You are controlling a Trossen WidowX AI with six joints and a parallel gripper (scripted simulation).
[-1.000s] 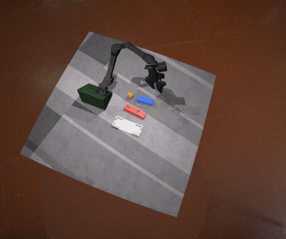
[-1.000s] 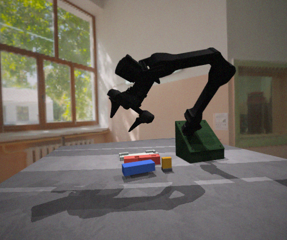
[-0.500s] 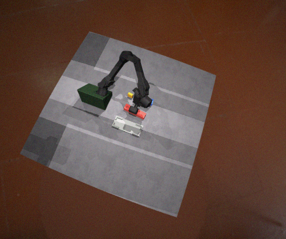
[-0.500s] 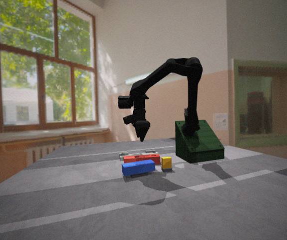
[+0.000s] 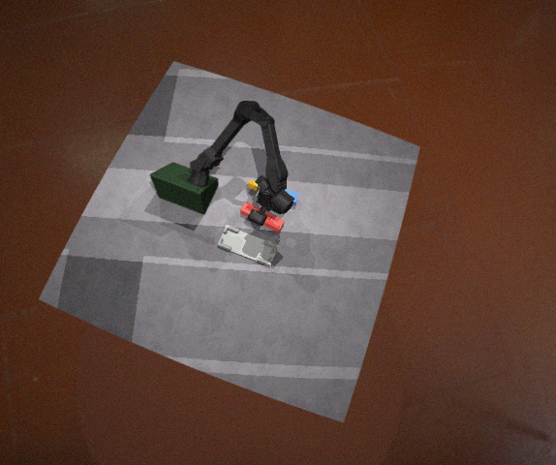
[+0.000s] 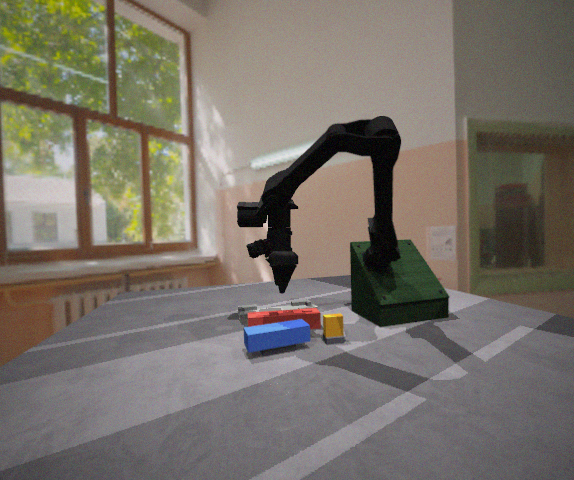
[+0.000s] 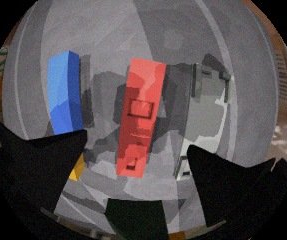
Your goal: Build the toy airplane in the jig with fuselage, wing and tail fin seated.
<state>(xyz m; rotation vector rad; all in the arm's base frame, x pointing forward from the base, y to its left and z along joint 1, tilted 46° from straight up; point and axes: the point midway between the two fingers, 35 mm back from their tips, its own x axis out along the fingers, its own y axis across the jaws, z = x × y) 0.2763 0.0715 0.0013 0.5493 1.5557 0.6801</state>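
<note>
The red fuselage (image 5: 273, 222) (image 6: 284, 317) (image 7: 145, 82) lies on the table between wing and jig, its two sockets facing up. The pale grey jig (image 5: 237, 243) (image 7: 203, 112) lies beside it with an empty cradle. The blue wing (image 5: 294, 196) (image 6: 277, 336) (image 7: 63, 90) lies on the fuselage's other side, slightly raised underneath; its tab is not clearly visible. The small yellow tail fin (image 5: 252, 185) (image 6: 333, 326) (image 7: 76, 170) stands near the wing's end, partly behind a finger in the wrist view. My gripper (image 6: 282, 289) (image 7: 138, 144) is open and empty, pointing down above the fuselage, its fingers spread across the fuselage's width.
The green base block (image 5: 180, 190) (image 6: 406, 289) (image 7: 137, 217) carries the arm and stands near the tail fin's side of the parts. The wing, fuselage and jig lie side by side, roughly parallel, with narrow gaps between them.
</note>
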